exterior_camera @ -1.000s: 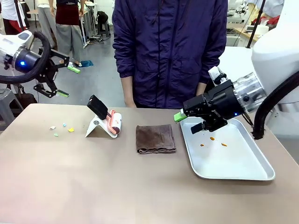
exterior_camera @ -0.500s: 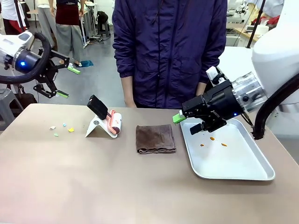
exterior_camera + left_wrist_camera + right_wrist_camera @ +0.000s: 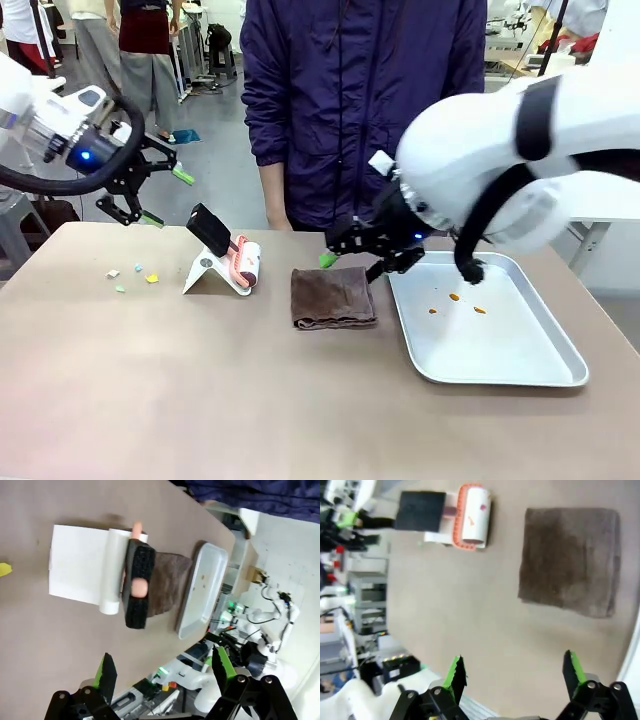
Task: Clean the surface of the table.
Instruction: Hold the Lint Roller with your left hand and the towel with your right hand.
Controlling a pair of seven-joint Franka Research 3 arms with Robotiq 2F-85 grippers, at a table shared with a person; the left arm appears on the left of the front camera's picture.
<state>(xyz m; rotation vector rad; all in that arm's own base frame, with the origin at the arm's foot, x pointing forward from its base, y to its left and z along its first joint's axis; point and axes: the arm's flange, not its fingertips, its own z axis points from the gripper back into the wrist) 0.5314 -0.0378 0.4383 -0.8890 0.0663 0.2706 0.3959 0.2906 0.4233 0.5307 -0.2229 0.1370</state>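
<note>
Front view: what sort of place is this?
Most likely a robotics lab or workshop. A white left arm and right arm share the table with a standing person; staged props, a lint roller and metal tray; bare grey floor behind.

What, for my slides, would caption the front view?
Open right gripper hovers by the brown cloth and tray on the table; open left gripper hovers near the lint roller.
</note>
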